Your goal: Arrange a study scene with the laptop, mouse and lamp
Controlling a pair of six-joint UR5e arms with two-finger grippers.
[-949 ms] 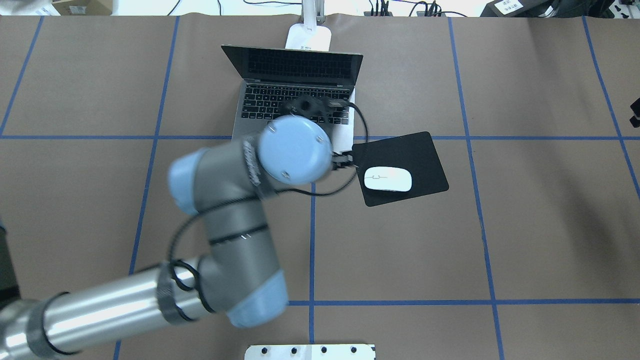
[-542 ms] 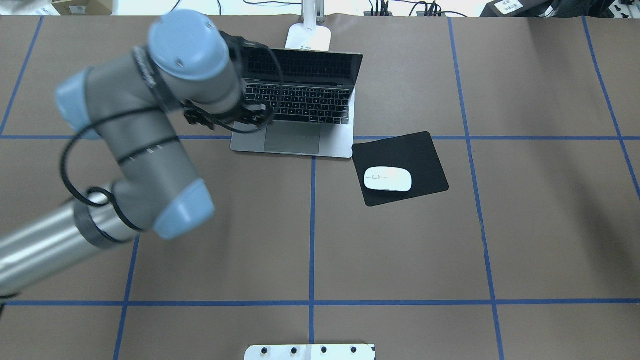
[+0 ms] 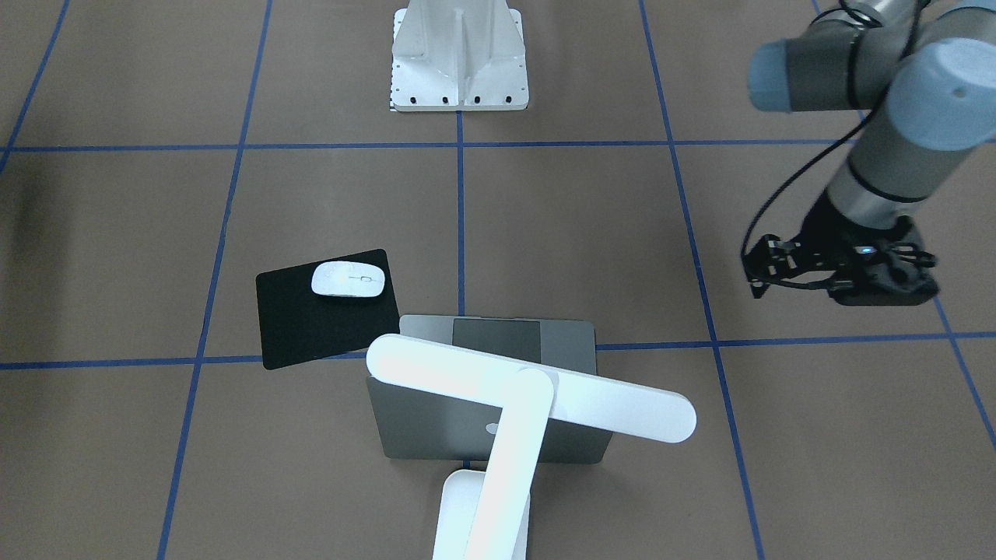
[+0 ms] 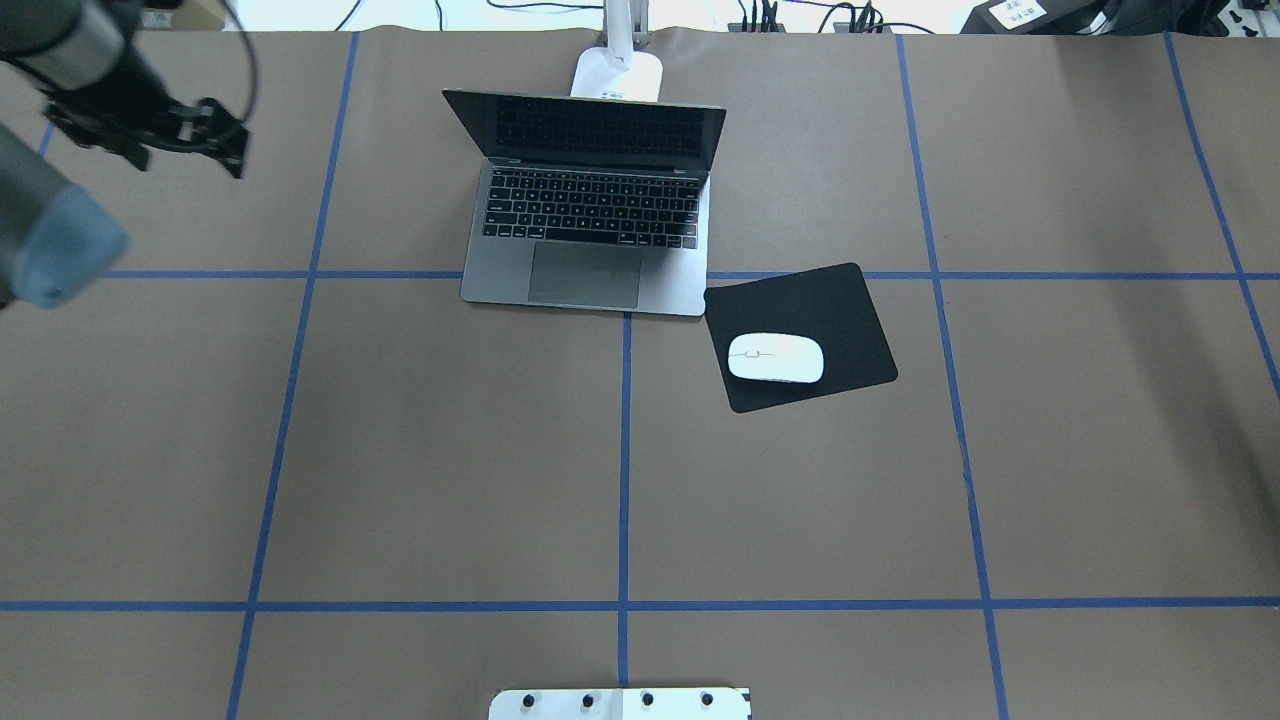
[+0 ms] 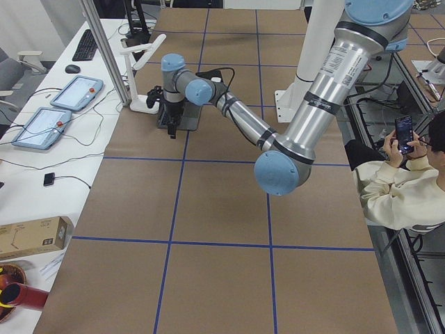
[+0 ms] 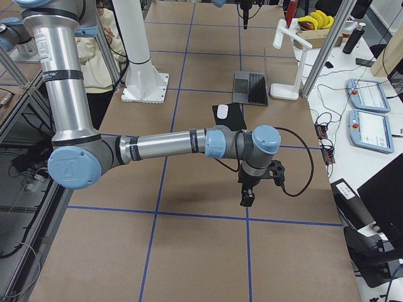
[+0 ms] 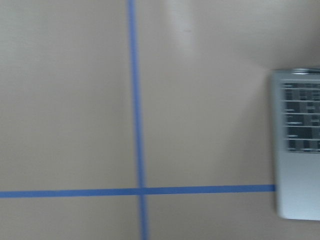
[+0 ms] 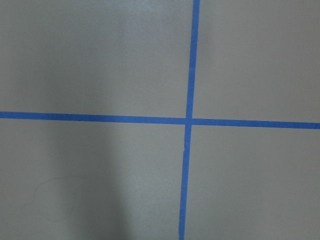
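The laptop (image 4: 590,215) stands open at the table's far middle, and its edge shows in the left wrist view (image 7: 297,150). The lamp (image 3: 529,389) stands behind it, its bar head over the lid (image 3: 420,428) and its base (image 4: 618,75) at the table's far edge. The mouse (image 4: 776,358) lies on a black pad (image 4: 830,300) to the right of the laptop. My left gripper (image 4: 235,160) hangs above bare table at the far left, empty, though I cannot tell whether its fingers are open or together. My right gripper (image 6: 245,200) shows only in the exterior right view, empty, so I cannot tell whether it is open or closed.
The white ribbed pedestal (image 4: 620,703) is bolted at the near edge. Blue tape lines (image 8: 190,120) grid the brown table cover. A side bench with tablets (image 5: 42,122) runs along the far edge. A seated person (image 5: 396,181) is beside the robot.
My left arm has swung from above the laptop and the pad's corner out to the far left of the table. The laptop, mouse, pad and lamp have not moved.
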